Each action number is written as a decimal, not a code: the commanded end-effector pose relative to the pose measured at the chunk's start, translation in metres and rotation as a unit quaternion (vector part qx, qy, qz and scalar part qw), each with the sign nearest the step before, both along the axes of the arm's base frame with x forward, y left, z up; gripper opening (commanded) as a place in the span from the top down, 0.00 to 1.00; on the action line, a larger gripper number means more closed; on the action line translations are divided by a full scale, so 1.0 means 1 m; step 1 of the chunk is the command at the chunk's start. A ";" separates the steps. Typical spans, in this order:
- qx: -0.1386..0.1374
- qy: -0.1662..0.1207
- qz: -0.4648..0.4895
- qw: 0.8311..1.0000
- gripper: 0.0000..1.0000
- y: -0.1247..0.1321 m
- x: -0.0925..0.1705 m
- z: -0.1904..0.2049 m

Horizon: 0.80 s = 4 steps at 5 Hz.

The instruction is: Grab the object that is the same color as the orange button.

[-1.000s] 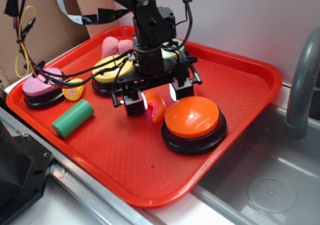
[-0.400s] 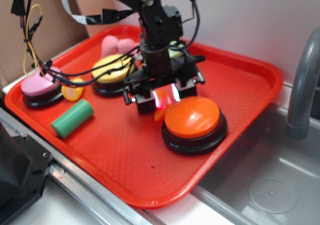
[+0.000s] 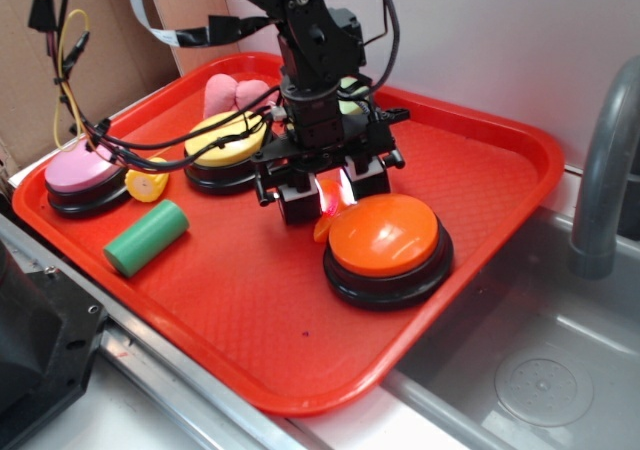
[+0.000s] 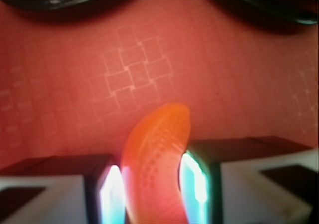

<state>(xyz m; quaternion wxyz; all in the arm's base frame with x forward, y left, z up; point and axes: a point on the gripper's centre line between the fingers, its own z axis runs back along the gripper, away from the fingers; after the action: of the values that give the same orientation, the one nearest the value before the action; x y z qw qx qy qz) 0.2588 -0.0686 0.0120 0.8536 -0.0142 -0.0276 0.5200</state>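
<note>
Gripper (image 4: 152, 184) clamped on orange slice (image 4: 154, 164), low over red tray (image 3: 250, 300), just beside orange button (image 3: 385, 235).

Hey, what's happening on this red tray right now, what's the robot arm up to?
The gripper is down on the red tray, its jaws set on either side of the small orange slice right beside the big orange button. In the wrist view the fingers press against the slice, so it looks gripped, low at the tray. The green cylinder, yellow corn piece and the other buttons sit untouched.
</note>
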 end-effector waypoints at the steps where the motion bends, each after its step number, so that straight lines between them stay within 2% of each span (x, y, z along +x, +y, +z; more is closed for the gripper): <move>1: 0.000 -0.004 -0.023 1.000 1.00 0.028 -0.005 0.023; 2: 0.010 -0.023 -0.056 0.998 1.00 0.039 -0.005 0.048; 3: 0.023 -0.026 -0.151 0.988 1.00 0.051 -0.006 0.081; 4: 0.038 -0.008 -0.274 0.961 1.00 0.063 -0.012 0.115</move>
<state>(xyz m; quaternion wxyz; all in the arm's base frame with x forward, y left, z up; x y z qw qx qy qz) 0.2349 -0.0158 0.1115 0.9659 0.0141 -0.0185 0.2577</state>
